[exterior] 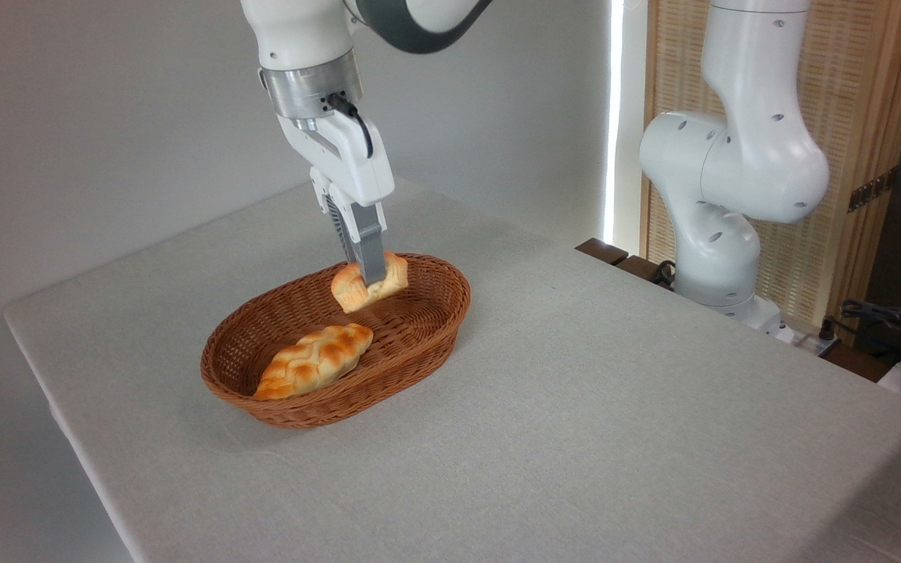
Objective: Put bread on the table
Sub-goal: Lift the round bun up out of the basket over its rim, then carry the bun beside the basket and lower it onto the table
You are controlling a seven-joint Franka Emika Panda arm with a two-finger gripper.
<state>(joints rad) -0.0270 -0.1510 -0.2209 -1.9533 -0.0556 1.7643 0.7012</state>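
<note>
A brown wicker basket (341, 344) sits on the grey bench (615, 407), with a braided loaf (314, 360) lying in its near end. At the far end the end effector (369, 270) reaches straight down, fingers pinching the bread (367, 285). The bun hangs tilted inside the basket, near its far rim, its long axis running left to right.

- the gripper (370, 270) reaches down from the upper middle of the frame, its fingers clamped on the bread (368, 283), a small golden bun tilted on its side.
- the bun sits at the far end of the brown wicker basket (419, 344); whether it touches the basket floor cannot be told.
- a braided loaf (314, 360) lies at the basket's near end.
- the basket rests left of centre on the grey-white table (615, 407).
- the arm's white base (720, 266) stands at the right edge.
</note>
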